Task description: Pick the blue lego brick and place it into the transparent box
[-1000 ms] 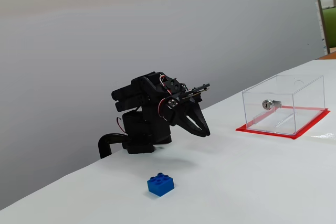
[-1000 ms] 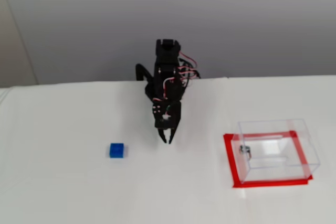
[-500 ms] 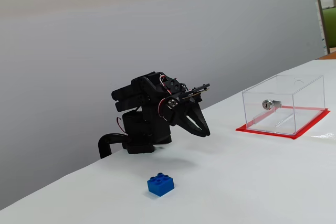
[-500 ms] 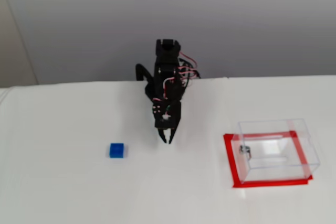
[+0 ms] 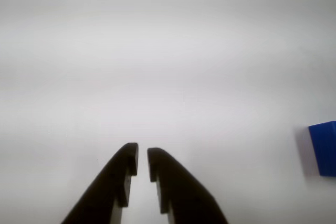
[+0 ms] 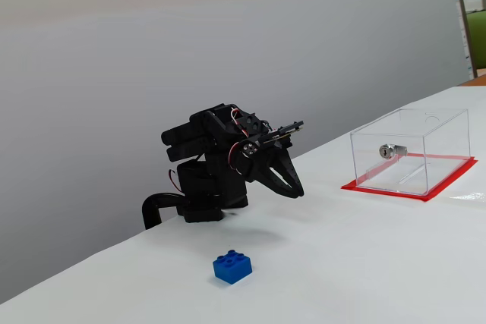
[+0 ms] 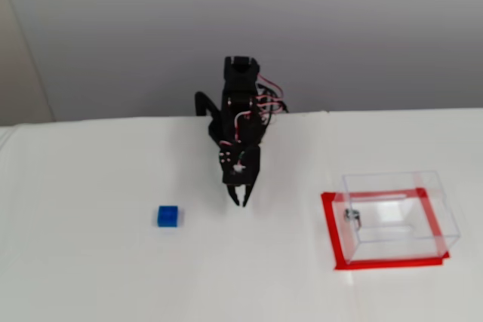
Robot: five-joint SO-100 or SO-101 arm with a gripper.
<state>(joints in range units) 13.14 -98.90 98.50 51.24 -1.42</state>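
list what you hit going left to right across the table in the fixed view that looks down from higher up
blue lego brick → tool hanging nearly shut over the table → small silver lock → transparent box on its red base plate

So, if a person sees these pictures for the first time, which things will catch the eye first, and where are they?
The black gripper hangs folded near the table's back edge, jaws almost together and holding nothing. In a fixed view, the blue lego brick lies alone to its left, a bright spot on the white surface. On the right stands the transparent box on its red base, a silver lock on one wall.
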